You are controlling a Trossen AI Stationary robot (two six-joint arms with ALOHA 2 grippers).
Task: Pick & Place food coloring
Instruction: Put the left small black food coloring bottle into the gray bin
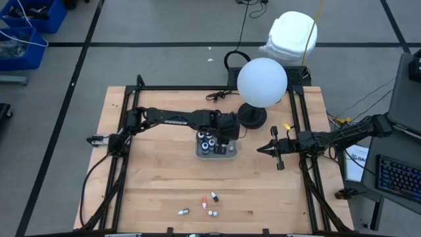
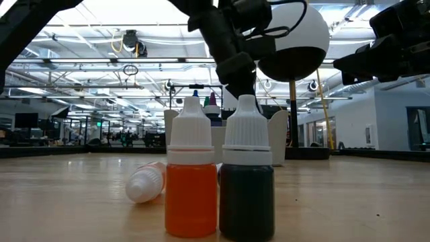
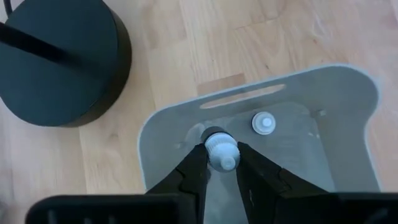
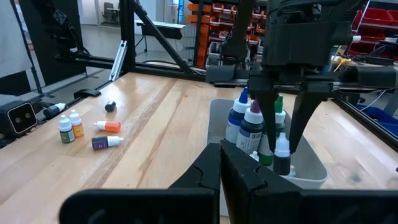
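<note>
A grey rectangular tray (image 1: 227, 157) at the table's middle holds several food coloring bottles (image 4: 245, 124) standing upright. My left gripper (image 3: 221, 167) reaches down into the tray's right end, shut on a dark bottle with a white cap (image 4: 282, 155). More small bottles are near the front edge (image 1: 200, 199): an orange one (image 2: 191, 181) and a dark green one (image 2: 246, 181) stand upright, and three lie on their sides. My right gripper (image 1: 262, 150) hangs shut over the table's right side, holding nothing. My left gripper pinches the dark bottle at its white cap (image 3: 221, 150) between its two fingers, one on each side. The fingers (image 4: 297, 124) come steeply from above. The bottle stays upright inside the tray; whether its bottom touches the tray floor I cannot tell.
A lamp with a black round base (image 1: 252, 117) and a white globe (image 1: 262, 82) stands just behind the tray's far right corner. One white-capped bottle (image 3: 264, 122) stands in the tray close to the held one. Bare wood lies between the tray and the loose bottles.
</note>
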